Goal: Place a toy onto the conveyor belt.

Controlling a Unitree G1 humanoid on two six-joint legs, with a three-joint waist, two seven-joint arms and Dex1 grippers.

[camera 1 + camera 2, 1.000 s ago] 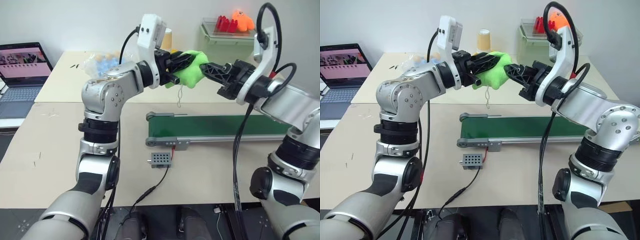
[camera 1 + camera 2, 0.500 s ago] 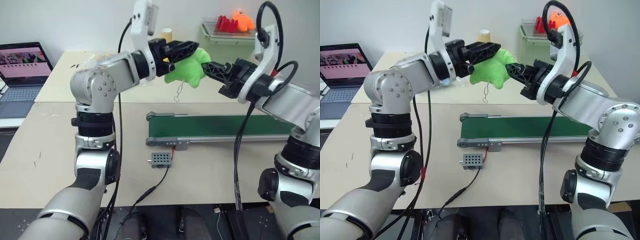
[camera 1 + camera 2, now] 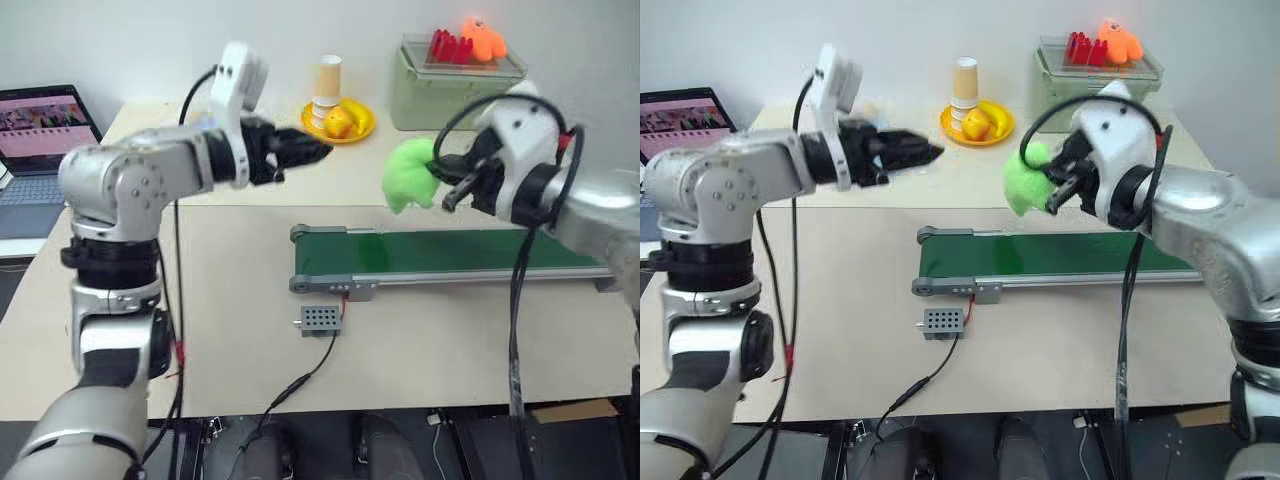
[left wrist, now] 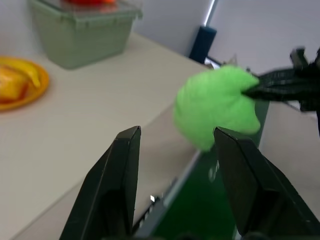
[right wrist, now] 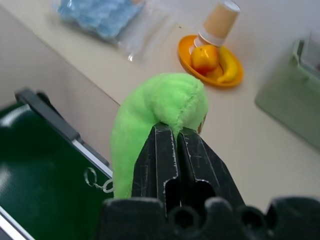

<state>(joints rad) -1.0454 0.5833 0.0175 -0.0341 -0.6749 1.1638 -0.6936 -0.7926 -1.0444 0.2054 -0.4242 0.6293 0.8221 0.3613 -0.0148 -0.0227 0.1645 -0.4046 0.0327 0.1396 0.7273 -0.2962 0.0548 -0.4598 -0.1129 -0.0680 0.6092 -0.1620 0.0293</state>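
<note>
A bright green plush toy hangs in the air a little above the left part of the conveyor belt, a long dark-green belt in a grey frame. My right gripper is shut on the toy's upper edge; in the right wrist view its fingers pinch the toy, with the belt below. My left gripper is up at the left, apart from the toy, open and with nothing in it. The left wrist view looks between its spread fingers at the toy.
Behind the belt stand a yellow plate of fruit, a paper cup and a lidded green box with orange and red toys on top. A laptop is far left. A small grey perforated box on a cable lies before the belt.
My left gripper let go of the toy, opened and drew away to the left. The right gripper rolled over and sank a little with the toy in it.
</note>
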